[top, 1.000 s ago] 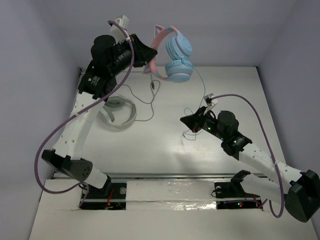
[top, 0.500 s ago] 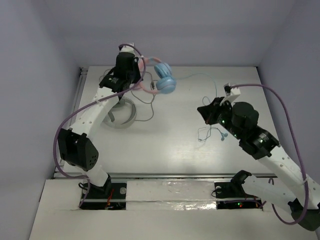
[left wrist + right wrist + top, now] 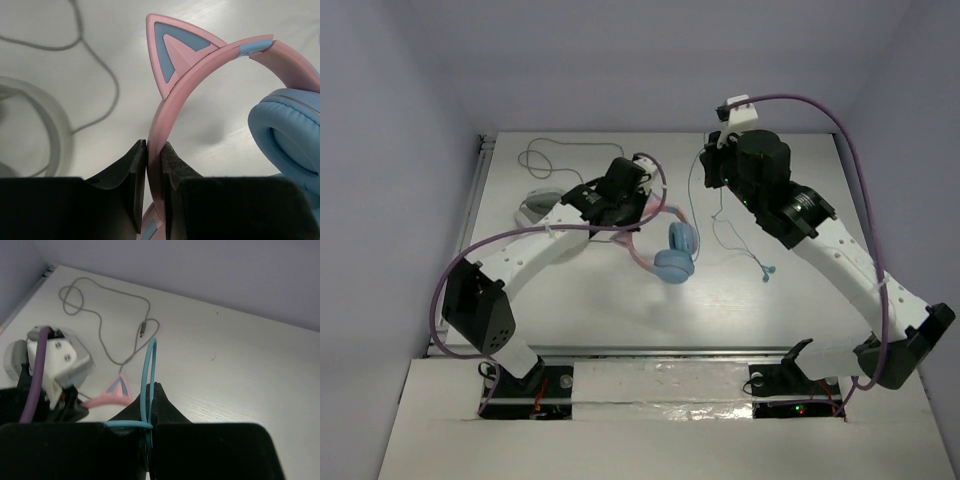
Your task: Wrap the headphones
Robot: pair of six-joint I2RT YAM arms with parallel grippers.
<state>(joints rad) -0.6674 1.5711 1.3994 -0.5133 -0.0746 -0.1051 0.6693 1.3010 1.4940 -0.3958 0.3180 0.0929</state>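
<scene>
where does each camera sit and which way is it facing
Top external: above and behind the arm bases, looking down on the table; both arms show, left tool and right tool.
Left wrist: on the left arm, looking down past its fingers, shut on the headphones at the pink headband.
Right wrist: on the right arm, looking across the table toward the back wall; its fingers pinch the light-blue cable.
Shared: both wrist views show a pink cat ear and the loose grey cable.

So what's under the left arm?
From above, one end of the grey-white band shows beside the arm; the arm covers the middle of the band.
</scene>
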